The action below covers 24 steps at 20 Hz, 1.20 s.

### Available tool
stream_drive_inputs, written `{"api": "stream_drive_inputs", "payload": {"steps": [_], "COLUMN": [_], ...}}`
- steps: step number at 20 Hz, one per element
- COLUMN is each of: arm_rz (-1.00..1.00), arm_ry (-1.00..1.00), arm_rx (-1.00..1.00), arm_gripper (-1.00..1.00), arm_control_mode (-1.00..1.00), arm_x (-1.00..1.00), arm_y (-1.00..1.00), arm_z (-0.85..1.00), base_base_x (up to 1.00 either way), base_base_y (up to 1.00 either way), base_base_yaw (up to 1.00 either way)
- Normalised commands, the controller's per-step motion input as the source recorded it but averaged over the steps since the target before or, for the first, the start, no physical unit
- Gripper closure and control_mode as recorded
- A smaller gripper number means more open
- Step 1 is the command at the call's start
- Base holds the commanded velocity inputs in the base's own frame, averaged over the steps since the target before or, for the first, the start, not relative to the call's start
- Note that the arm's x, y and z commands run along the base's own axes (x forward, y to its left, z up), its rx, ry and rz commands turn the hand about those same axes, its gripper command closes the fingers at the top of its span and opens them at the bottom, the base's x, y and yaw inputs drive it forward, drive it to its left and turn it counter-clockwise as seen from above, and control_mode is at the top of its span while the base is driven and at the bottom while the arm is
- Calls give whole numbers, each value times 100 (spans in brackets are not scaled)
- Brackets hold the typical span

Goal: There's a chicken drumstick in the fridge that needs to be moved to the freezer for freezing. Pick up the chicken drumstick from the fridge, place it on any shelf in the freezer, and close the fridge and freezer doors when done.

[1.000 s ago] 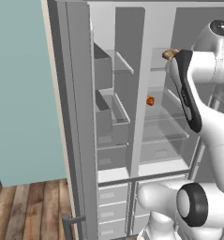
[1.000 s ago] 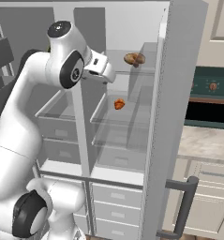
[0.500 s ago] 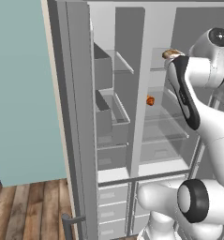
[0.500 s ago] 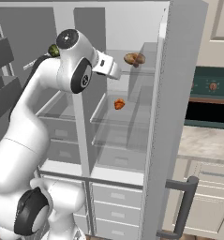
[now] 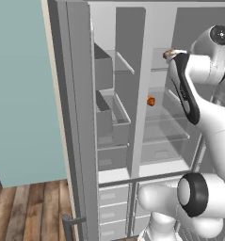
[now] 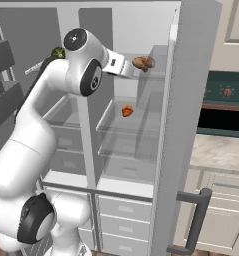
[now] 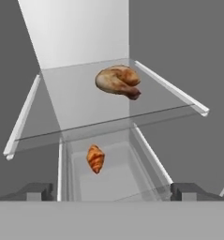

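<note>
The golden-brown chicken drumstick (image 7: 118,81) lies on the fridge's top glass shelf (image 7: 76,105), also seen as the drumstick (image 6: 143,62) from the right base view and partly behind the arm as the drumstick (image 5: 168,53). My gripper (image 7: 111,191) is open, its two fingertips far apart with nothing between them, level with the shelf's front edge and a short way in front of the drumstick. The fridge (image 6: 136,150) and the freezer (image 5: 111,122) both stand with their doors open: the fridge door (image 6: 183,125) at the right, the freezer door (image 5: 78,122) at the left.
A small orange-red item (image 7: 95,158) lies on the glass shelf below the drumstick. Grey bins (image 5: 104,70) sit in the freezer. Drawers (image 6: 123,225) fill the bottom. An oven (image 6: 226,102) and a counter (image 6: 221,150) stand to the right of the fridge door.
The arm has stretched forward and carried the hand closer to the top shelf and the drumstick. The gripper has stayed open, and the drumstick has not moved.
</note>
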Motion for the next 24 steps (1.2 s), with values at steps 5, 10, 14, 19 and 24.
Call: {"api": "stream_drive_inputs", "payload": {"steps": [5,10,14,19,24], "arm_rz": [0,0,0,0,1], "arm_ry": [6,1,0,0,0], "arm_rx": [0,0,0,0,0], "arm_gripper": [-100,-100,-100,-100,-100], "arm_control_mode": [-100,-100,-100,-100,-100], "arm_x": [19,34,34,43,40], "arm_y": [-16,-23,-14,-9,-8], "arm_z": [0,0,0,0,0], "base_base_x": [0,0,0,0,0], "base_base_y": [0,0,0,0,0], "base_base_yaw": [0,0,0,0,0]}}
